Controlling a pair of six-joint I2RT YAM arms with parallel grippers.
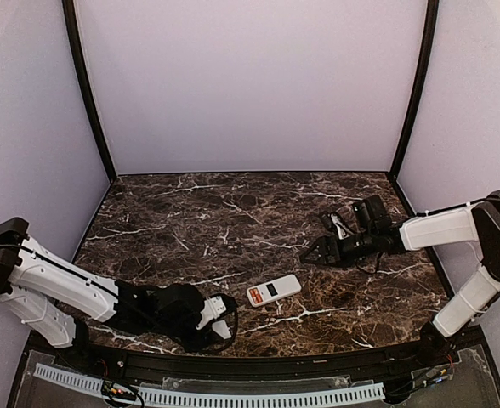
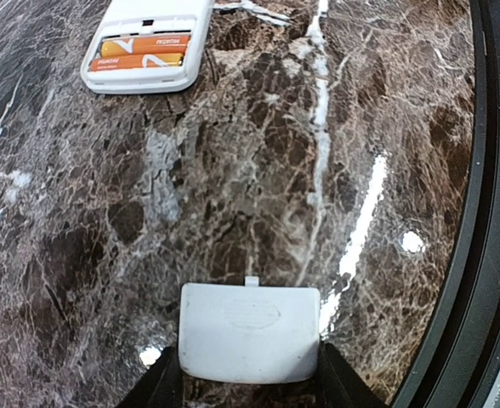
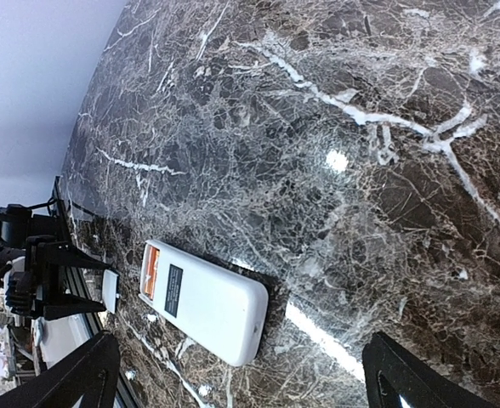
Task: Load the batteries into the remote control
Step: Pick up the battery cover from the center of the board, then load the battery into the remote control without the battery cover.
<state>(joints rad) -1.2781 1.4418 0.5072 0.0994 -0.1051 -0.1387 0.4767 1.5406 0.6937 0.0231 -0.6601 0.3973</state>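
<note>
The white remote control (image 1: 273, 291) lies back-up on the marble table, with two orange batteries (image 1: 256, 297) side by side in the recess at its left end. They also show in the left wrist view, batteries (image 2: 141, 53) inside the remote (image 2: 152, 76). My left gripper (image 1: 224, 327) is shut on the small white cover (image 2: 250, 331), low at the table's front, left of the remote. My right gripper (image 1: 314, 253) is open and empty, behind and right of the remote (image 3: 203, 302). In its view the batteries (image 3: 150, 272) and the cover (image 3: 110, 291) show too.
The black front rail of the table (image 2: 488, 255) runs close in front of my left gripper. Dark marble table (image 1: 233, 212) stretches behind, with white walls and black corner posts (image 1: 88, 93) around it.
</note>
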